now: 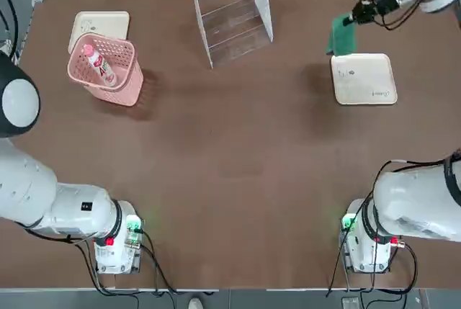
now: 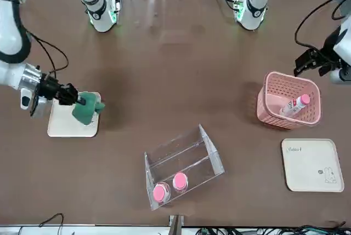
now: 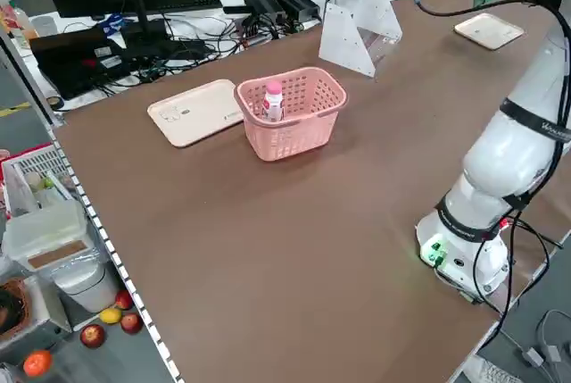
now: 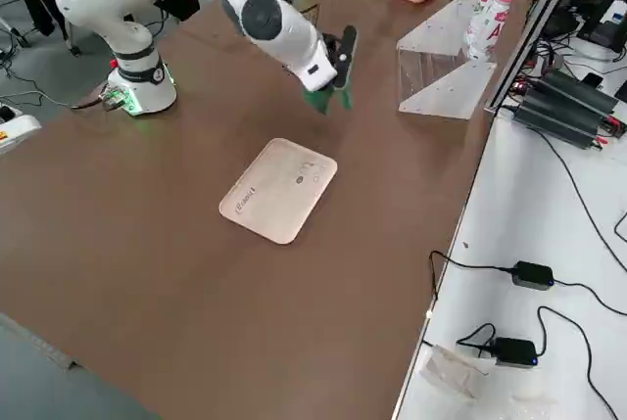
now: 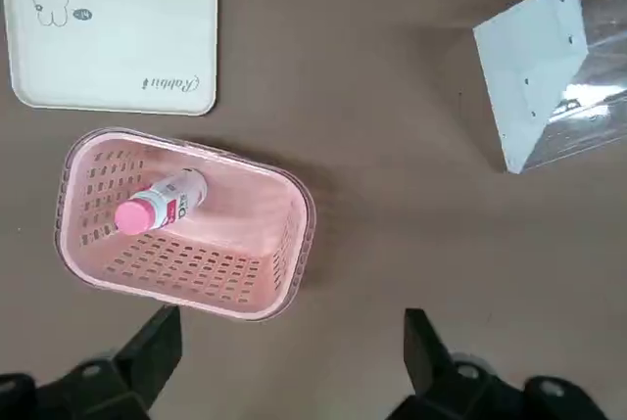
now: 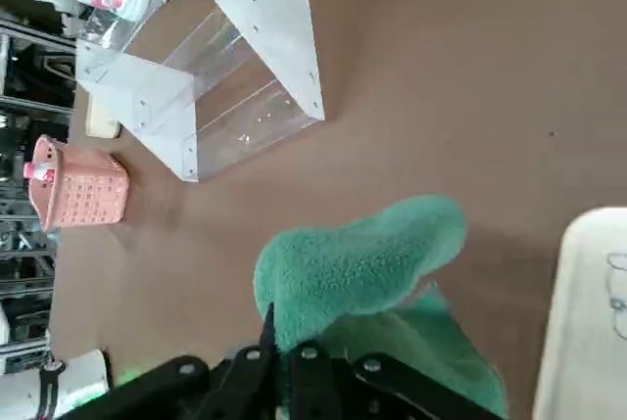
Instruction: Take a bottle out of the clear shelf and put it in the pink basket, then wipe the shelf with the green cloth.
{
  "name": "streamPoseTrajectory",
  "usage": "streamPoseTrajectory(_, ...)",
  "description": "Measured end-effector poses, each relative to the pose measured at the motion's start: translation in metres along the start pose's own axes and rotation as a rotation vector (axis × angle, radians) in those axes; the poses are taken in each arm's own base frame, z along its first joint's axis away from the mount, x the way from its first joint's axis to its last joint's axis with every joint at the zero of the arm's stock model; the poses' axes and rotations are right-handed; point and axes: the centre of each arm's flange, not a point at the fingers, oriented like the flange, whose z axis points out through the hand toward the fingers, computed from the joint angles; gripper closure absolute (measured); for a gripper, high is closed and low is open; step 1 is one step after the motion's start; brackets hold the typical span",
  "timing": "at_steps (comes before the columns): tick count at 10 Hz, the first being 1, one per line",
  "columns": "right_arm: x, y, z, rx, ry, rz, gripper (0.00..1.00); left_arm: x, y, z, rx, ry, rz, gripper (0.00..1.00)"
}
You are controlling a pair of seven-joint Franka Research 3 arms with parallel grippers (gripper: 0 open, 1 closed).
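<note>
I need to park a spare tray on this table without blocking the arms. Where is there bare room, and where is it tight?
Bare: the wide brown stretch between the arm bases and the clear shelf. Crowded: the far left corner with the pink basket and a cream tray, and the far right, where the right gripper holds the green cloth.

The right pincer (image 2: 77, 99) grips the green cloth (image 2: 86, 109) above a cream tray (image 2: 66, 128), while the bottle (image 2: 294, 105) lies in the pink basket (image 2: 274, 112).

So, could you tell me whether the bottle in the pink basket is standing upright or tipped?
Tipped. The bottle leans across the pink basket, pink cap raised toward one end wall.
</note>
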Motion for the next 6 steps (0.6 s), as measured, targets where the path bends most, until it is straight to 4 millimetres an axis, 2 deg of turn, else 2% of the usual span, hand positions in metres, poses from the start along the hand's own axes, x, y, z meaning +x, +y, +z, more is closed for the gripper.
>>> streamPoseTrajectory(1,-0.013,0.022,-0.013,0.028,0.005,-0.017,0.96,0.004,-0.01,-0.002,-0.002,0.024,0.004,0.0)
streamPoseTrajectory(2,-0.026,0.042,-0.022,0.051,0.01,-0.041,0.96,0.007,-0.011,-0.003,-0.004,0.045,0.013,0.0)
streamPoseTrajectory(6,-0.071,0.137,-0.038,0.097,0.067,-0.087,0.96,0.007,0.0,-0.003,0.001,0.051,0.03,0.0)
